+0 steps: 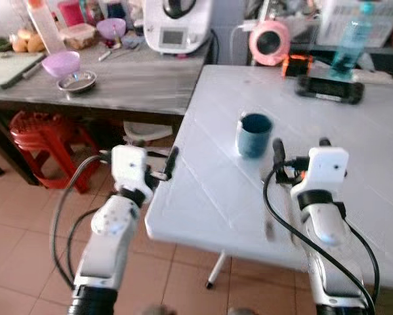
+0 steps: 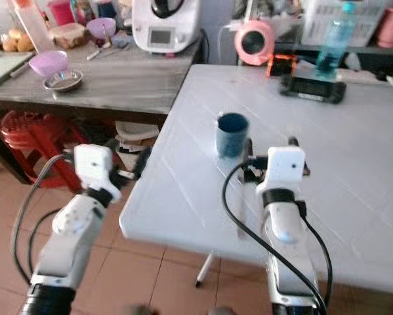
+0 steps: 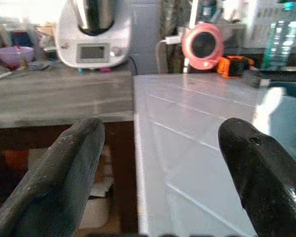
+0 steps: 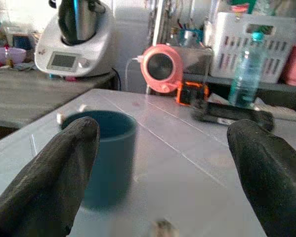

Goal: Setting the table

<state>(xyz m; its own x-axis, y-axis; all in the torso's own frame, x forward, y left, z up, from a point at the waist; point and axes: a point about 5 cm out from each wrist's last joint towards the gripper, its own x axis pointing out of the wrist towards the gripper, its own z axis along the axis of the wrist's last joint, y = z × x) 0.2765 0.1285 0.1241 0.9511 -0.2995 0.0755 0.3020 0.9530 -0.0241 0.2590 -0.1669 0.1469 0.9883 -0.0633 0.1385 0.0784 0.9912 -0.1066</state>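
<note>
A dark blue cup stands upright on the white table, a little in from its left edge. My right gripper hovers over the table just in front and to the right of the cup, open, with nothing between its fingers. In the right wrist view the cup sits close ahead beside one finger. My left gripper is at the table's left edge, open and empty; its wrist view looks along that table edge.
To the left runs a wooden counter with purple bowls, a steel bowl and a white kitchen machine. A red stool stands beneath it. At the table's far end lie a black device and a water bottle.
</note>
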